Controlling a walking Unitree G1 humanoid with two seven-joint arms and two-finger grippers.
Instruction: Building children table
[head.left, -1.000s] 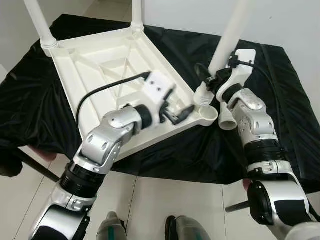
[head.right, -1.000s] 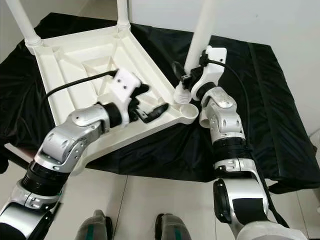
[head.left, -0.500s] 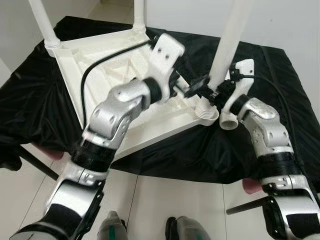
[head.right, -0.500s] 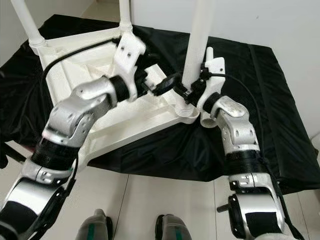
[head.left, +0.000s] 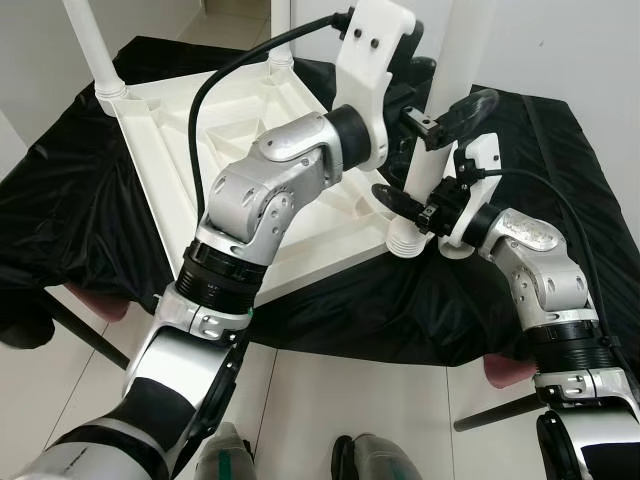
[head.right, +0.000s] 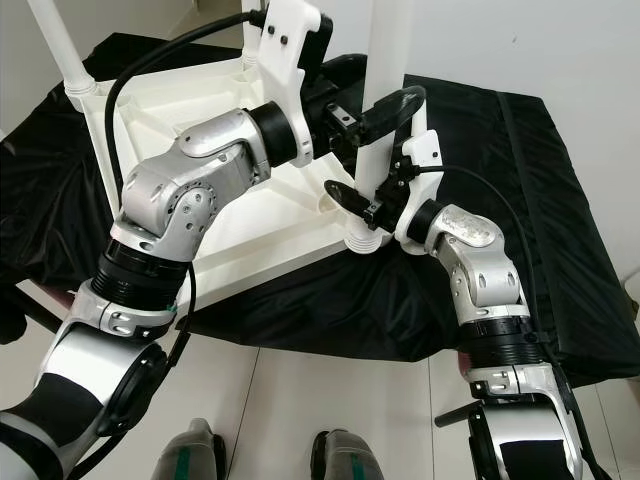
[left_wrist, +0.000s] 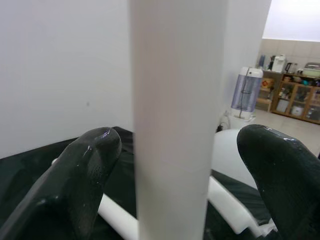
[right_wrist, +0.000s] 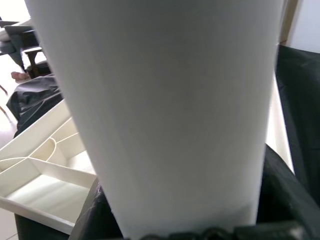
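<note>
Silver jointed arms, white wrist housings, black cables, seemingly glossy black jaws.

Smooth matt white plastic leg (head.right: 385, 60) and tabletop (head.right: 160, 120); glossy crinkled black cloth (head.right: 560, 220).

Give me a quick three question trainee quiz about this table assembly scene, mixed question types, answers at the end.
1. True or false: the white tabletop lies upside down on the black cloth.
2. Which gripper holds the white leg lower down, near the corner socket? A left gripper B right gripper
3. Fill in: the left gripper's fingers are ____ around the leg.

Key: 1 true; 2 B; 3 open
</note>
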